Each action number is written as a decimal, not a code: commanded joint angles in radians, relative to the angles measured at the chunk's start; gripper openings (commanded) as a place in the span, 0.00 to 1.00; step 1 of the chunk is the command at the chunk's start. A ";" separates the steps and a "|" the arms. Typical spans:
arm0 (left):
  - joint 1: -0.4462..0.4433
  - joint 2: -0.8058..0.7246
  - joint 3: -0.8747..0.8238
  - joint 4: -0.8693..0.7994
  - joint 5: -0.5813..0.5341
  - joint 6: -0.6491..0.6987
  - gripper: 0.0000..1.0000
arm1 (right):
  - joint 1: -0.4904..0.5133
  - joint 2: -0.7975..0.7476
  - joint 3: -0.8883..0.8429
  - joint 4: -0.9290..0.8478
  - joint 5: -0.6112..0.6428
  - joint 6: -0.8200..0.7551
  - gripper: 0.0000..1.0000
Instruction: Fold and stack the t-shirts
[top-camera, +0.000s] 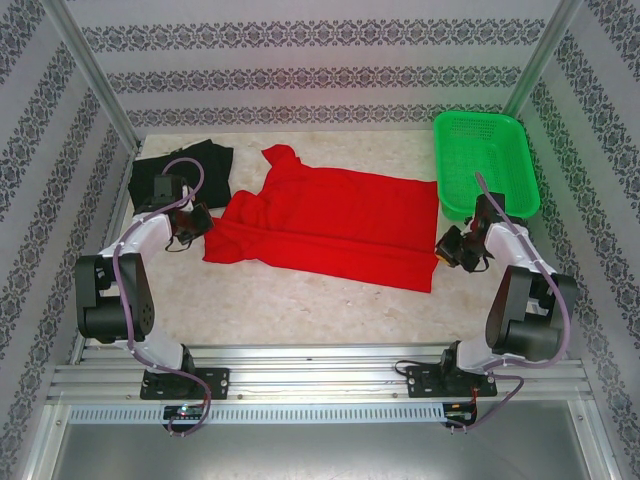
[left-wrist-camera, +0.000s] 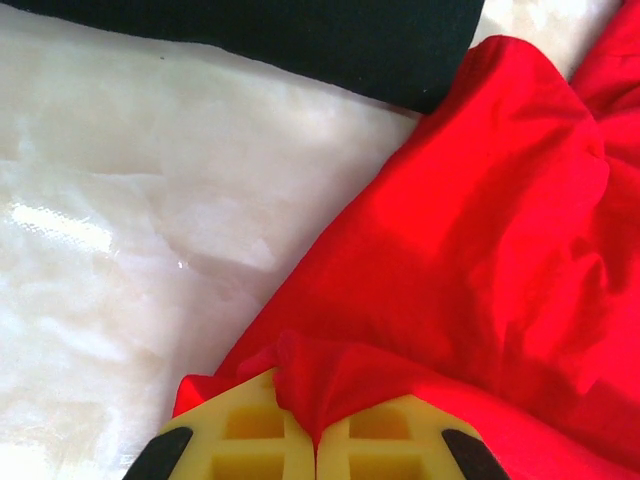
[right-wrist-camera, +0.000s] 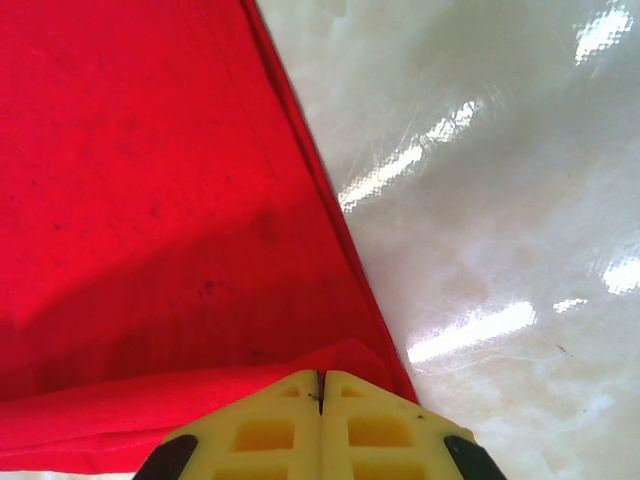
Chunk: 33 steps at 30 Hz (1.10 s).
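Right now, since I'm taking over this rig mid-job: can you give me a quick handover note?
Left gripper: shut, pinching the red t-shirt at its left end.
Right gripper: shut, pinching the same shirt's right edge.
The red t-shirt lies in the middle, partly folded; the black t-shirt sits at the back left.
Done: both ends of the red one gripped.
Left: finish folding the red one, then stack the two; I cannot tell whether the black one is folded.
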<state>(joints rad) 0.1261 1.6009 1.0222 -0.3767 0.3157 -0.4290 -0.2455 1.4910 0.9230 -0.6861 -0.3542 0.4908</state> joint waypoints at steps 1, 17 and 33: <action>0.010 -0.014 -0.008 0.022 -0.027 0.019 0.00 | 0.014 0.024 0.030 -0.002 0.042 -0.005 0.00; 0.010 0.068 0.064 0.029 -0.013 0.023 0.00 | 0.022 0.095 0.085 0.011 0.079 -0.007 0.00; 0.008 0.145 0.115 0.055 0.019 0.014 0.26 | 0.028 0.153 0.153 0.013 0.089 -0.005 0.19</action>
<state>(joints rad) 0.1261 1.7279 1.0966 -0.3653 0.3370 -0.4225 -0.2260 1.6310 1.0424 -0.6762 -0.3077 0.4969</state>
